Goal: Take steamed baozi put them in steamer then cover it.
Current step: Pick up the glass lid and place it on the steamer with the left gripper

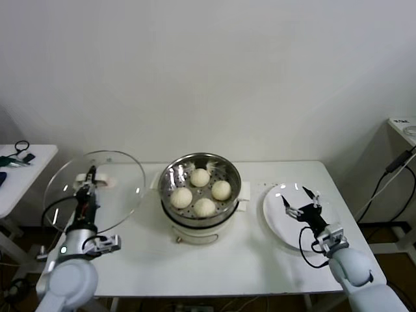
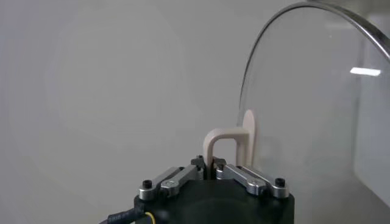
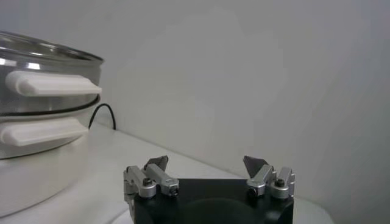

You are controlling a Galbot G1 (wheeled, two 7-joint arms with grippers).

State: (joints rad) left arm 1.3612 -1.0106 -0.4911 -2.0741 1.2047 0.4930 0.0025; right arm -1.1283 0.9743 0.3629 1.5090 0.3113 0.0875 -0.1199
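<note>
Jaws pinching handle, cover (image 1: 97, 188) upright, edge-on

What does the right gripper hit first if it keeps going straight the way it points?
Probably nothing near: the open right gripper over the white plate points toward the back wall. The steamer sits off to one side, though depth is unclear.

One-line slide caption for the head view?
Left gripper holds the cover beside the steamer with four baozi; right gripper open over plate.
</note>
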